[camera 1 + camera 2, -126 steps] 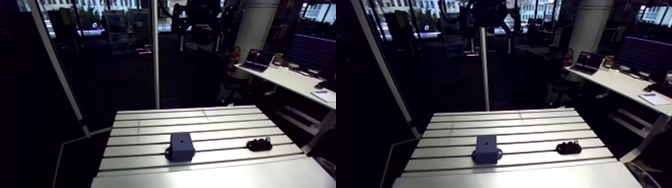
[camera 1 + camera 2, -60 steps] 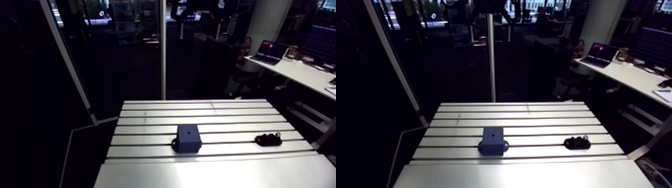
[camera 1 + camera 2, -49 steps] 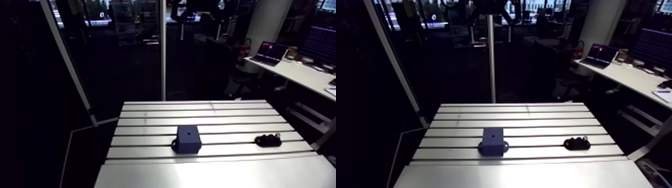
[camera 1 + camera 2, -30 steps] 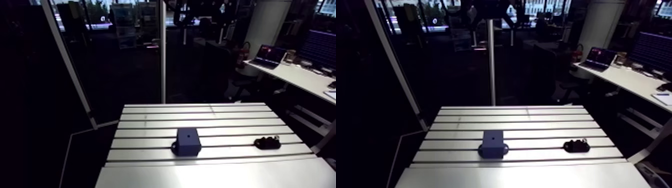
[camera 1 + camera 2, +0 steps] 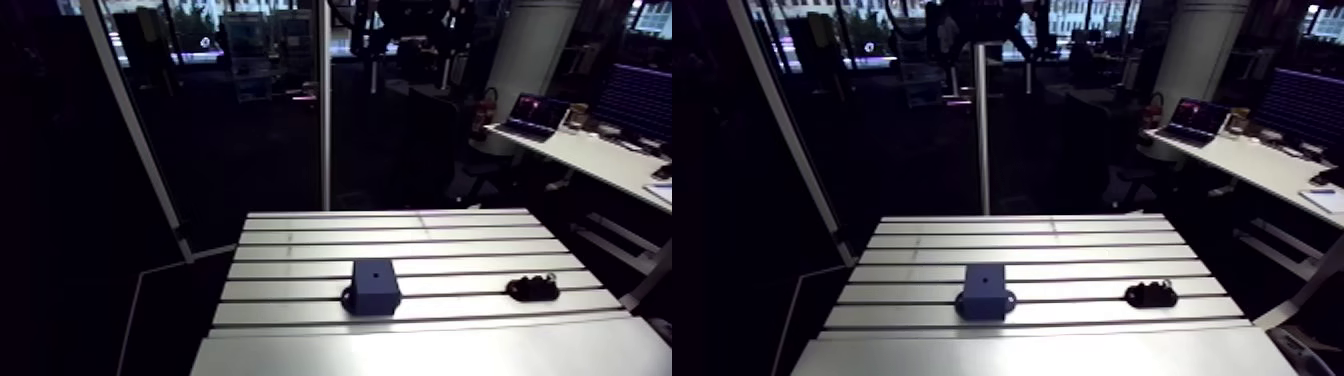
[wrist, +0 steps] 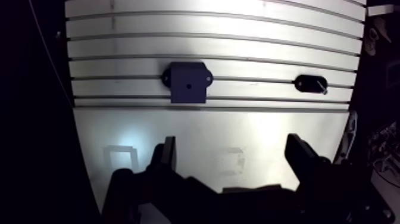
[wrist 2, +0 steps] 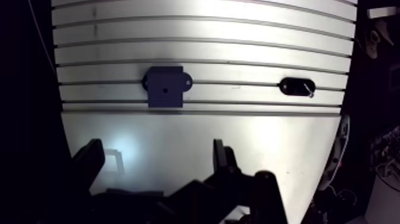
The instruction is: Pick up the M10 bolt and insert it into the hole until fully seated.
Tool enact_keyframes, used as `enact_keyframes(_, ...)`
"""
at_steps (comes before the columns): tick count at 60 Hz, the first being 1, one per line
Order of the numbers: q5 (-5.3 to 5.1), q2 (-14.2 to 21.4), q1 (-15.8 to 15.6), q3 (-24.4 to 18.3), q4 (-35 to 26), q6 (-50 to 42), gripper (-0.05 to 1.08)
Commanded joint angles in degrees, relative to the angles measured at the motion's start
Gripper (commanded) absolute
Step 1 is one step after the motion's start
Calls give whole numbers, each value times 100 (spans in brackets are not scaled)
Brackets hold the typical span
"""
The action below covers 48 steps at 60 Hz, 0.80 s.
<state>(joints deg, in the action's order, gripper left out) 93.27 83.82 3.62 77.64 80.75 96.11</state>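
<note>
Jaws wide and empty, above the near worktop [image 6: 250,128].
Nothing sits between them. Ahead at about 11 o'clock stands the dark block [image 6: 187,84], its hole [image 7: 163,90] facing up. At about 1 o'clock, well apart from it, lies the bolt [image 6: 311,84], a small shiny piece at the right end of a dark oval holder lying along the slots. I judge the reach goes there first.
</note>
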Motion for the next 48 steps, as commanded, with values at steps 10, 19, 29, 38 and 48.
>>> enact_keyframes(10, 3, 48, 42, 112, -11, 8, 1)
enact_keyframes(19, 11, 60, 67, 133, -4, 48, 1)
enact_keyframes(29, 20, 67, 187, 149, 13, 190, 1)
enact_keyframes(38, 20, 112, 310, 175, 15, 303, 1)
enact_keyframes(48, 20, 181, 484, 237, 15, 401, 1)
